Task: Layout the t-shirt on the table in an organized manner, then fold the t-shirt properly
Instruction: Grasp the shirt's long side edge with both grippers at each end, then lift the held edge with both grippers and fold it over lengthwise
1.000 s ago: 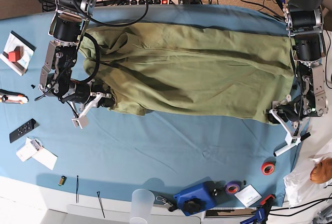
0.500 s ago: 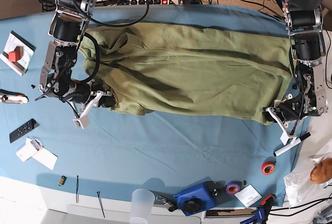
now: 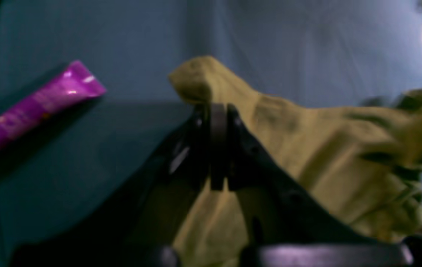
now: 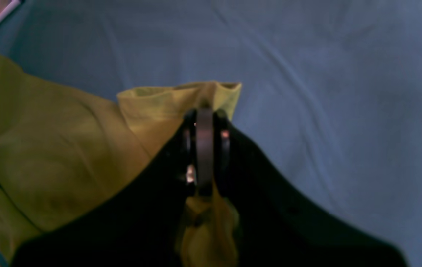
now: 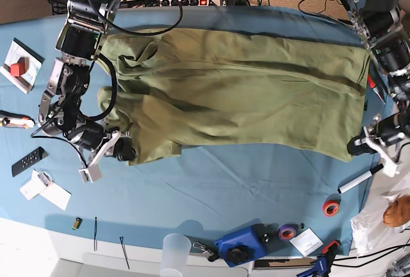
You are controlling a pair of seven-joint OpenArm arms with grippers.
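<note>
The t-shirt (image 5: 237, 91) is being laid out on the worktop (image 5: 211, 187): near corners are pinched by the left end effector (image 3: 218, 111) and right end effector (image 4: 204, 111); stretching flat is called for next.

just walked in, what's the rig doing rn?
Both arms are spreading the olive t-shirt across the blue table. The right end effector is shut on one bunched edge, and the left end effector is shut on the opposite end. The shirt lies wrinkled between them, not yet flat or folded.
</note>
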